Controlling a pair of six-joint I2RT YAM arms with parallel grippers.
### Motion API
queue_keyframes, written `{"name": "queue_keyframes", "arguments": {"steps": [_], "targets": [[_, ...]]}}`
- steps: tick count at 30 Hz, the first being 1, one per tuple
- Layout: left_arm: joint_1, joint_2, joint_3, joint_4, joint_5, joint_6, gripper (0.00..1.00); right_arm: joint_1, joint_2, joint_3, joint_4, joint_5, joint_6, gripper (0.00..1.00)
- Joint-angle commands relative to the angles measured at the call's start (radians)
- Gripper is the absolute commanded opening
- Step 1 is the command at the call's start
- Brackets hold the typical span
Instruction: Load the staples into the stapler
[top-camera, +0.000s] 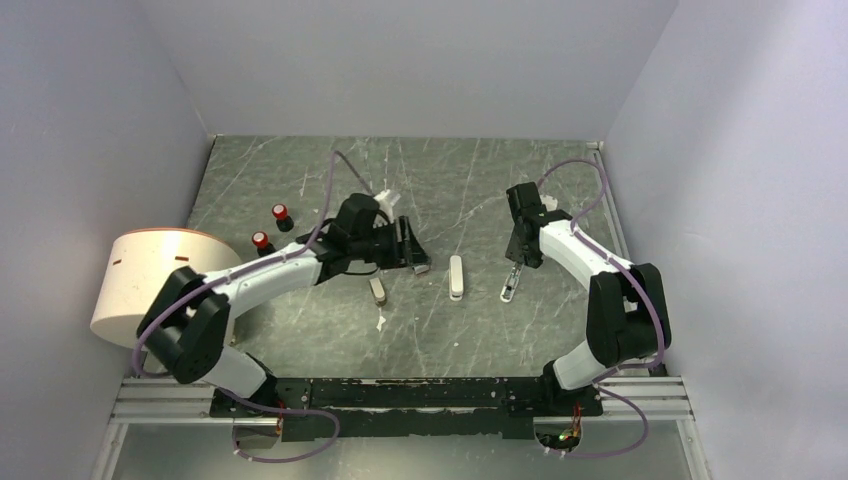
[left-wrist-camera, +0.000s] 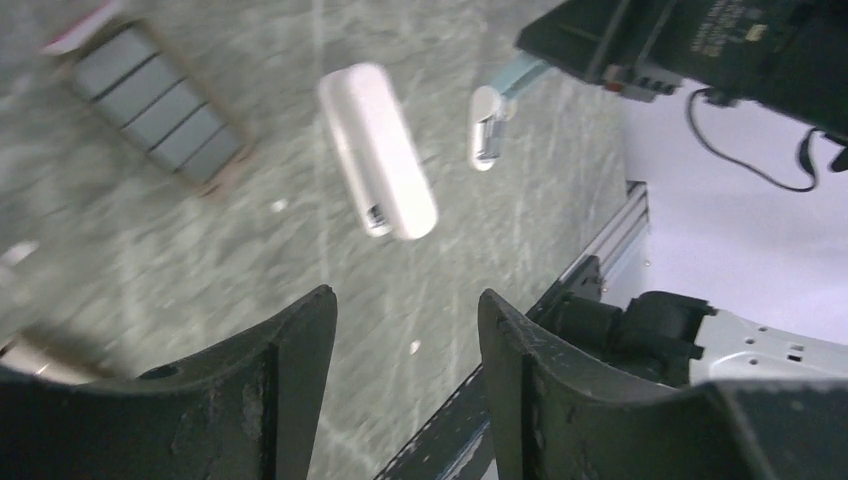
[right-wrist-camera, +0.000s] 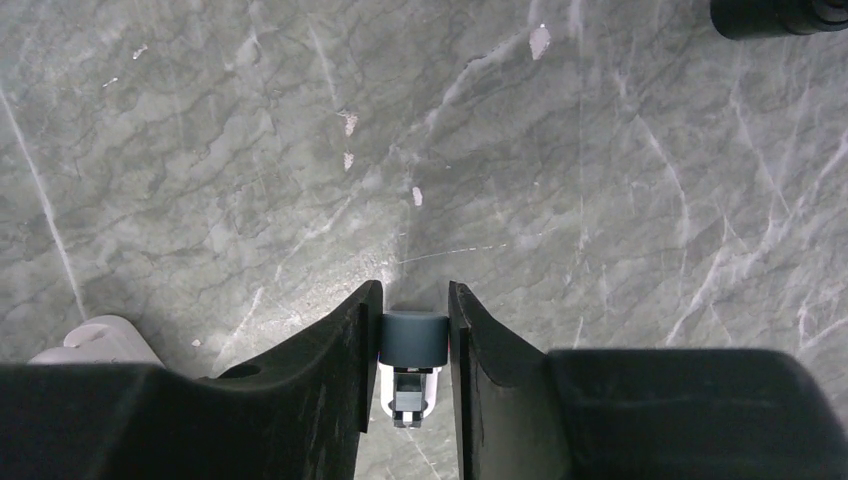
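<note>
2 grippers, 2 different states. The left gripper (left-wrist-camera: 407, 297) hangs above the grey marbled table (top-camera: 450, 180) with its fingers moderately apart and nothing between them. Beyond its fingertips, off to the left in its wrist view, lie the staples (left-wrist-camera: 160, 110). They are dark-grey ribbed strips side by side with a tan border around them, clear of both fingers. The beige stapler (top-camera: 377, 290) lies on the table just on the near side of this gripper, untouched. In the wrist view only a blurred tan edge of it shows behind 1 finger.

Straight ahead of the fingers lies the long white stapler (left-wrist-camera: 378, 150), and past it the light-blue stapler (top-camera: 510, 285). The right gripper (right-wrist-camera: 414, 295) points down at that light-blue stapler, jaws set narrow, with a pad against each side of its far end. The staples and the beige stapler lie well apart from this gripper, off to its left.
</note>
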Motion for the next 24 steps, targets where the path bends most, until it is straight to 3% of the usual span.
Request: {"name": "queue_keyframes", "arguments": {"steps": [1,8,15,24], "targets": [[-0.077,0.094,0.122,0.099,0.004,-0.038,0.58,-0.005,-0.014,-0.014,0.018,-0.041,-0.007,0.32],[-0.154,0.284,0.325,0.067,-0.012,-0.045,0.53,-0.005,-0.051,-0.038,0.035,-0.079,-0.008,0.27],[-0.225,0.509,0.49,0.038,-0.008,-0.022,0.38,-0.005,-0.096,-0.07,0.092,-0.106,0.009,0.25],[-0.272,0.704,0.594,0.023,0.044,0.061,0.31,-0.005,-0.09,-0.074,0.127,-0.146,0.0,0.23]]}}
